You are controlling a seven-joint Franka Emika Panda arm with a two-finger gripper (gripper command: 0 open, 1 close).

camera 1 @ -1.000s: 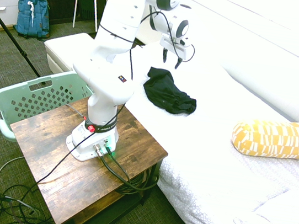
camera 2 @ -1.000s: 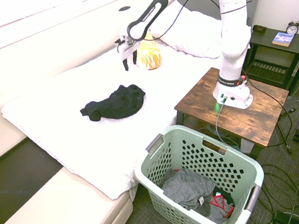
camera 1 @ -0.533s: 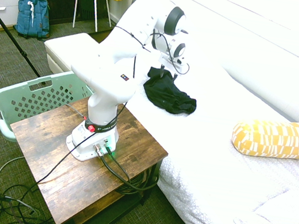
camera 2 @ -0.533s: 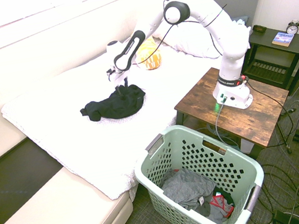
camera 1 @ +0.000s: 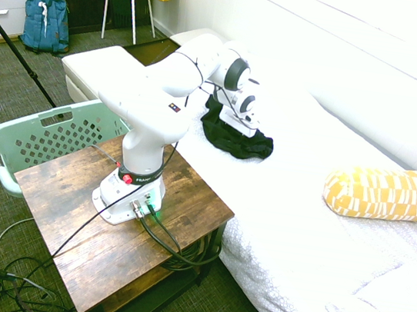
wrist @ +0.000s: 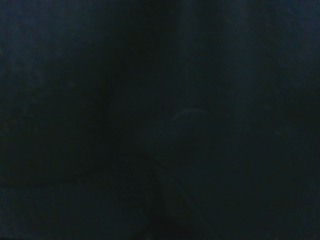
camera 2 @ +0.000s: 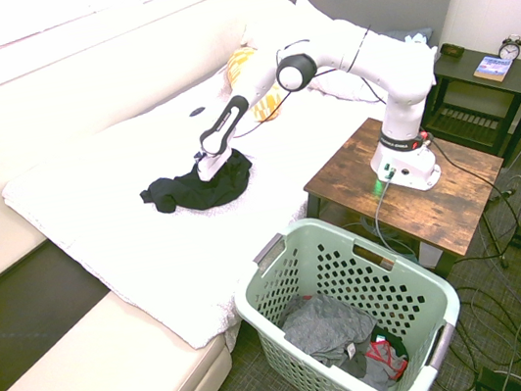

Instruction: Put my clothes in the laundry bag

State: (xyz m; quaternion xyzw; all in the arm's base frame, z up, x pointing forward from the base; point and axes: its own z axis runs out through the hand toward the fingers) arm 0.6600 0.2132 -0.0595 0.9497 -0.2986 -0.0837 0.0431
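White articulated arm [camera 1: 161, 107] of rounded, glossy segments, with dark grey circular caps at the joints. A black band with a red button rings the foot of its column, above a white base plate showing a small green light. Thin black cables trail along the segments and leave the base.

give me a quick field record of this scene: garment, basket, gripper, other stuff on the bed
garment: black garment, crumpled on the white bed, not yet in the basket
basket: mint-green laundry basket on the floor beside the bed, already holding grey and red clothes
gripper: gripper down at the garment, pointing steeply downward; fingers hidden against the fabric
wrist view: filled with dark fabric only
other on bed: yellow patterned pillow
arm base: on the wooden side table
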